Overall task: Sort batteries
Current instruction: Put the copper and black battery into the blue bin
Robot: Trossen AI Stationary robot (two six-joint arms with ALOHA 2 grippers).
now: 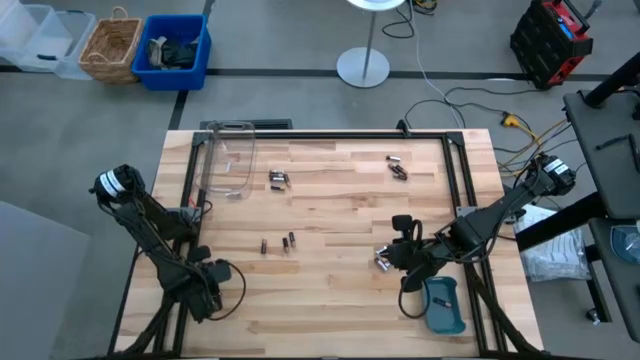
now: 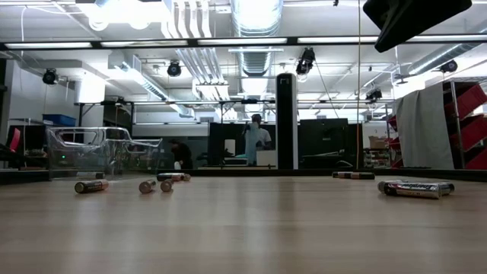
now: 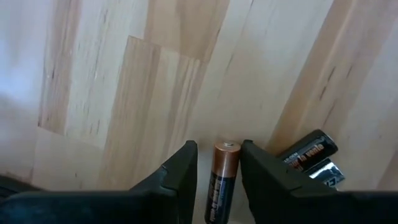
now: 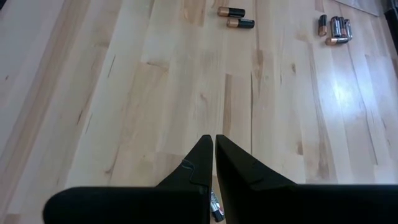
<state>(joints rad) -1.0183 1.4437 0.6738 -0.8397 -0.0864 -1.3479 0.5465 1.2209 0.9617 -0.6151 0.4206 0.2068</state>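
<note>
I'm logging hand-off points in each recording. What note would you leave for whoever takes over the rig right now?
Left gripper: near-left of the table, a copper-topped battery at it; grip unconfirmed.
Right gripper: shut, above a battery cluster beside the teal tray.
Other batteries lie loose on the table: a centre pair, a group by the clear box, and a far-right group.
Done: nothing visibly sorted; no cells seen in the clear box.
Left: nearly all the sorting.
</note>
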